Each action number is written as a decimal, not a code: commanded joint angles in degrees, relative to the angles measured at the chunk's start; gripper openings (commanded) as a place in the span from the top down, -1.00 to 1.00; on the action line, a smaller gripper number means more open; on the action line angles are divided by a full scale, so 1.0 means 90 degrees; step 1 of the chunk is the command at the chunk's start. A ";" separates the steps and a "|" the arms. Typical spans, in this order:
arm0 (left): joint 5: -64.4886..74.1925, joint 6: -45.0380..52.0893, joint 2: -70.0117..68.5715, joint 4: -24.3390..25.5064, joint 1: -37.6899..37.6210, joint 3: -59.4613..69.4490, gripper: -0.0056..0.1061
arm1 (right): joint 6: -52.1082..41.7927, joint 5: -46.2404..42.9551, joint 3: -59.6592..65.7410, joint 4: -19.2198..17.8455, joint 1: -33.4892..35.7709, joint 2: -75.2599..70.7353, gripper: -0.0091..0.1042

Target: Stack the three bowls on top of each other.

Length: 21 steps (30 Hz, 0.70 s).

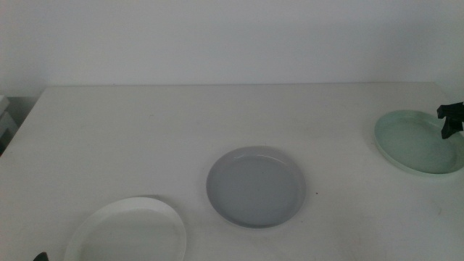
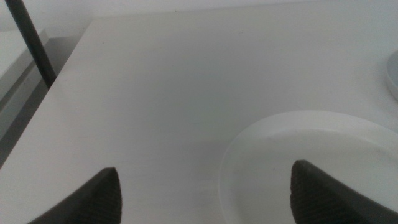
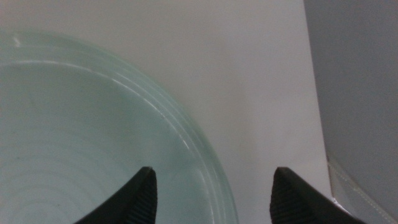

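- Middle view shows all three bowls lying apart on the white counter (image 1: 145, 130), none stacked yet: the grey bowl (image 1: 255, 185) at lower centre, the white bowl (image 1: 127, 230) at lower left, partly cut by the bottom edge, and the mint green bowl (image 1: 419, 141) at the right edge.
- Right gripper (image 1: 451, 120) sits over the far-right rim of the mint green bowl. In the right wrist view its jaws are spread, one above the bowl's inside and one beyond the rim (image 3: 205, 155), which looks like lining up to pinch that rim.
- Left gripper (image 2: 205, 196) waits at the bottom left corner of the middle view, jaws spread, with the white bowl's rim (image 2: 231, 162) ahead of them.
- No brand, label or writing can be read on any bowl or on the counter.
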 commanded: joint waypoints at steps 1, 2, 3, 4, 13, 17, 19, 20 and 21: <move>-0.0454 -0.0099 -0.0077 -0.0052 0.0003 -0.0027 -0.78 | -0.0076 -0.0106 -0.0225 -0.0067 -0.0048 -0.0359 0.05; -0.0454 -0.0099 -0.0077 -0.0052 0.0003 -0.0027 -0.78 | -0.0081 -0.0106 -0.0210 -0.0049 -0.0048 -0.0320 0.06; -0.0454 -0.0099 -0.0077 -0.0052 0.0003 -0.0027 -0.78 | -0.0081 -0.0090 -0.0210 -0.0049 -0.0048 -0.0300 0.07; -0.0454 -0.0099 -0.0077 -0.0052 0.0003 -0.0027 -0.78 | -0.0081 -0.0073 -0.0210 -0.0040 -0.0048 -0.0275 0.10; -0.0454 -0.0099 -0.0077 -0.0052 0.0003 -0.0027 -0.78 | -0.0112 0.0098 -0.0215 -0.0064 -0.0048 -0.0312 0.86; -0.0454 -0.0099 -0.0077 -0.0052 0.0003 -0.0027 -0.78 | -0.0170 0.0226 -0.0208 0.0033 -0.0048 -0.0655 0.86; -0.0454 -0.0099 -0.0077 -0.0052 0.0003 -0.0027 -0.78 | -0.0212 0.0256 -0.0196 0.0195 -0.0048 -0.0947 0.86; -0.0454 -0.0099 -0.0077 -0.0052 0.0003 -0.0027 -0.78 | -0.0225 0.0284 -0.0184 0.0318 -0.0041 -0.1122 0.86; -0.0454 -0.0099 -0.0077 -0.0052 0.0003 -0.0027 -0.78 | -0.0225 0.0332 -0.0152 0.0427 -0.0035 -0.1294 0.86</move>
